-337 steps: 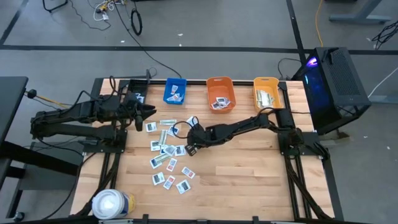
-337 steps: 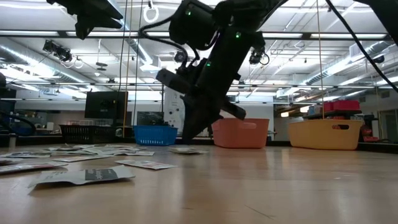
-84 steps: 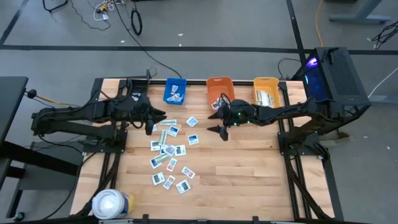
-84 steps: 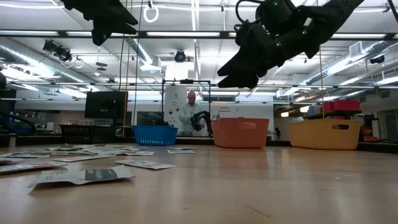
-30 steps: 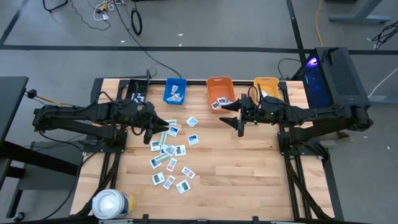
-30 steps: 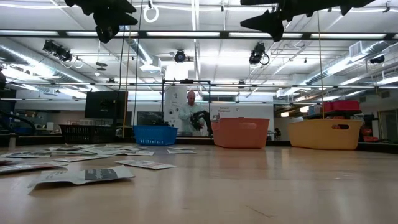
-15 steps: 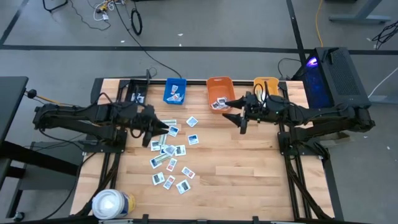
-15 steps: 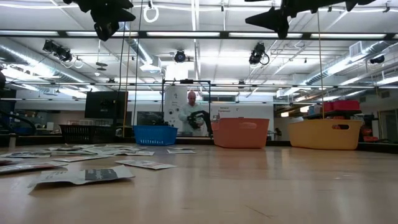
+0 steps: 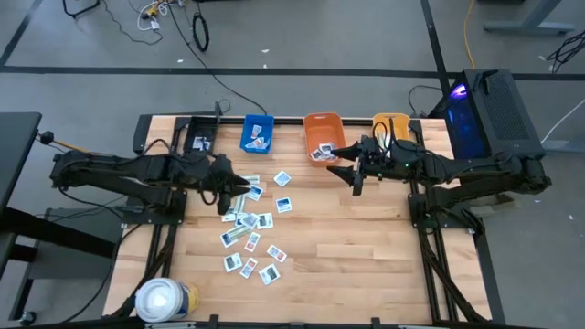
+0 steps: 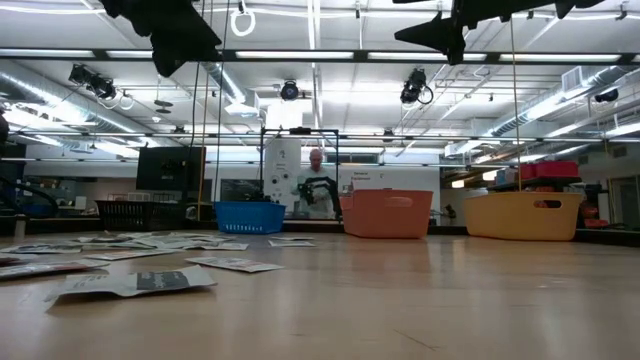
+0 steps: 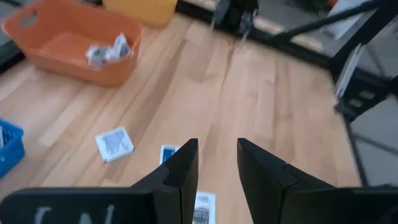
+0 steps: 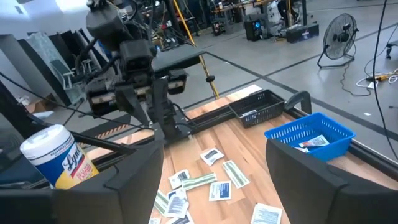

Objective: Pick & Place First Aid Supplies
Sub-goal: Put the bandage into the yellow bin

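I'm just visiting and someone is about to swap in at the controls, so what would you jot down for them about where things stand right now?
Left gripper: raised over the top of the packet pile, fingers slightly parted, nothing between them.
Right gripper: open and empty, raised near the orange bin.
Done: a few packets lie in the blue bin, orange bin and yellow bin.
Left: a pile of loose packets remains on the table, left of centre. The tub of wipes stands at the near left corner.
A person stands in the room beyond.
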